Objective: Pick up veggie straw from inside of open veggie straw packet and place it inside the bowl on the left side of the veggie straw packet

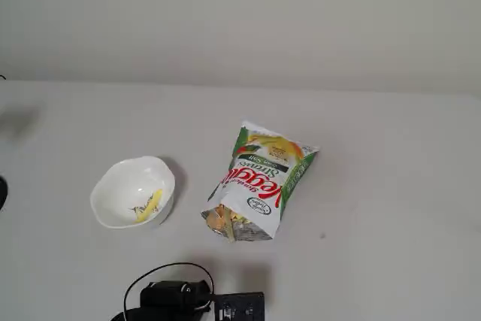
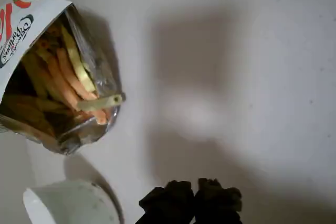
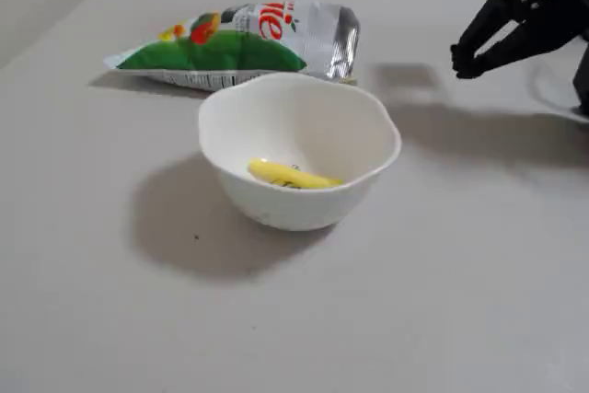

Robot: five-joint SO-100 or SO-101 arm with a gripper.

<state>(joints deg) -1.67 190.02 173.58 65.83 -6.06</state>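
The white bowl stands left of the veggie straw packet in a fixed view. One pale yellow veggie straw lies in the bowl, also seen from above. The packet lies flat with its mouth open; another pale straw lies across the mouth over several tan and orange ones. My gripper is shut and empty, above the table to the right of the packet's mouth. Its black fingertips show at the bottom of the wrist view.
My arm's black body and cable sit at the bottom edge of a fixed view. The table is plain light grey, with a wall behind it. The bowl's rim shows at the wrist view's lower left.
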